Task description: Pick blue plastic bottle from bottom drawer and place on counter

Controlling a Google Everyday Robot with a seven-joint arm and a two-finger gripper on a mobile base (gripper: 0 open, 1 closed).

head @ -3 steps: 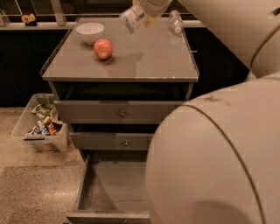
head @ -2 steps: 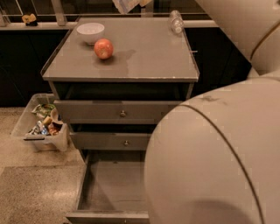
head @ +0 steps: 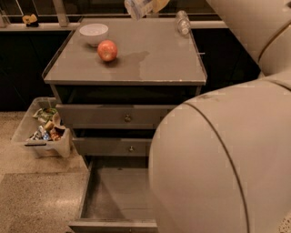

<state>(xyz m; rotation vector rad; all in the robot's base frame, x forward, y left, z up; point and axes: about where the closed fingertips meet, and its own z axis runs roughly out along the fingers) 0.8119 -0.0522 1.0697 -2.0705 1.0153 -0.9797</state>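
Note:
The blue plastic bottle [head: 137, 7], clear with a pale label, hangs tilted at the top edge of the camera view, above the back of the counter [head: 150, 61]. My gripper [head: 149, 4] is shut on it; only a tan part of it shows, the rest is cut off by the frame's edge. The bottom drawer [head: 86, 193] is pulled out, and its visible floor holds nothing. My arm's big pale body [head: 218, 168] hides the drawer's right part.
On the counter stand a white bowl [head: 93, 32], a red apple [head: 107, 50] and a clear ribbed bottle [head: 183, 22] lying at the back right. A plastic bin [head: 43, 134] of snacks sits on the floor to the left. The two upper drawers are nearly closed.
My gripper has lifted the bottle higher, toward the top edge of the view. The things on the counter have not moved.

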